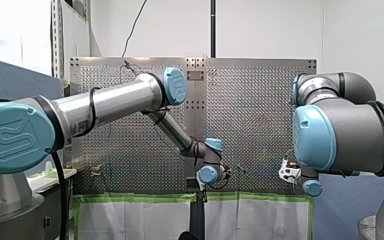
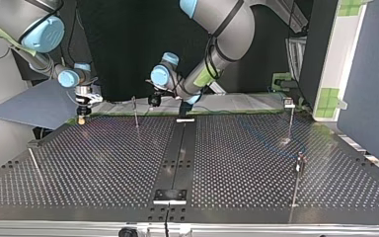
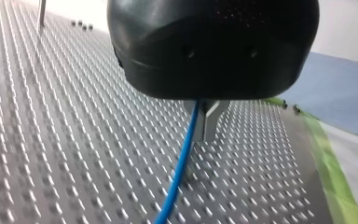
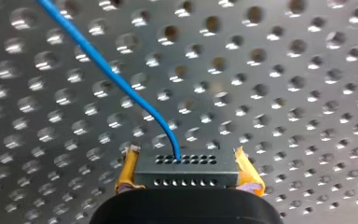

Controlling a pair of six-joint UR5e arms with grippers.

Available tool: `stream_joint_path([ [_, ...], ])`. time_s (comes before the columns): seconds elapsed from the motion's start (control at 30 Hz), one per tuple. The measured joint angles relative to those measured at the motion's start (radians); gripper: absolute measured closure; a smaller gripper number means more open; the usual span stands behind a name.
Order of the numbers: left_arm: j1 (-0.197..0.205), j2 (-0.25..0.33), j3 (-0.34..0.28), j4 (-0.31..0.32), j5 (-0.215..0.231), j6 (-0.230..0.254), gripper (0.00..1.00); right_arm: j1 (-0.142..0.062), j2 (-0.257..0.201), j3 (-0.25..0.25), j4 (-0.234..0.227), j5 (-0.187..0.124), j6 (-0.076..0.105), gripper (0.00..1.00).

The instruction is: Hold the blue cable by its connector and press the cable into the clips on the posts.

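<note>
In the right wrist view my right gripper point(image 4: 185, 155) is shut on a grey connector point(image 4: 186, 171), with a yellow pad on either side of it. The blue cable point(image 4: 112, 74) leaves the connector's face and runs away over the perforated table. In the left wrist view the metal fingers of my left gripper point(image 3: 205, 126) are shut on the blue cable point(image 3: 179, 172), which trails down from them just above the plate. In the top view my right gripper point(image 2: 81, 117) hangs at the far left edge of the table and my left gripper point(image 2: 154, 101) is near the far middle.
Thin posts stand on the plate: one point(image 2: 135, 112) between the two grippers, one with a clip point(image 2: 290, 116) at the far right, one point(image 2: 299, 170) at the near right, and one point(image 2: 34, 165) at the near left. Green tape point(image 3: 335, 186) lines the table's edge.
</note>
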Motion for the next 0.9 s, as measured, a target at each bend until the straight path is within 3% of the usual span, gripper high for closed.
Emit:
stream_joint_path([
  [0.2, -0.004, 0.054, -0.055, 0.055, 0.001, 0.056, 1.00, 0.015, 0.000, 0.014, 0.013, -0.009, -0.026, 1.00],
  [0.23, -0.004, 0.059, -0.064, 0.063, 0.001, 0.064, 0.93, 0.019, 0.000, 0.017, 0.013, -0.013, -0.028, 1.00],
  [0.27, -0.004, 0.063, -0.072, 0.071, 0.001, 0.072, 0.77, 0.022, -0.001, 0.020, 0.013, -0.017, -0.029, 1.00],
  [0.3, -0.004, 0.066, -0.083, 0.080, 0.002, 0.083, 0.77, 0.024, -0.001, 0.022, 0.013, -0.020, -0.030, 1.00],
  [0.37, -0.005, 0.069, -0.097, 0.086, 0.003, 0.098, 0.56, 0.030, -0.001, 0.027, 0.014, -0.027, -0.031, 1.00],
  [0.4, -0.006, 0.070, -0.104, 0.088, 0.005, 0.108, 0.56, 0.032, -0.001, 0.028, 0.014, -0.031, -0.031, 1.00],
  [0.47, -0.007, 0.070, -0.109, 0.086, 0.006, 0.124, 0.39, 0.038, -0.001, 0.030, 0.016, -0.042, -0.031, 1.00],
  [0.5, -0.008, 0.070, -0.112, 0.082, 0.007, 0.135, 0.39, 0.040, -0.001, 0.030, 0.017, -0.046, -0.031, 1.00],
  [0.57, -0.008, 0.070, -0.113, 0.071, 0.009, 0.152, 0.13, 0.046, -0.001, 0.031, 0.018, -0.053, -0.031, 1.00],
  [0.6, -0.009, 0.070, -0.114, 0.064, 0.013, 0.162, 0.13, 0.048, -0.001, 0.031, 0.019, -0.055, -0.031, 1.00],
  [0.63, -0.009, 0.070, -0.114, 0.058, 0.017, 0.170, 0.02, 0.050, -0.001, 0.031, 0.020, -0.059, -0.030, 1.00],
  [0.77, -0.010, 0.070, -0.114, 0.032, 0.018, 0.201, 0.02, 0.058, -0.002, 0.031, 0.024, -0.070, -0.030, 1.00],
  [0.9, -0.011, 0.070, -0.115, -0.004, -0.012, 0.239, 0.02, 0.064, -0.003, 0.031, 0.028, -0.078, -0.029, 1.00],
])
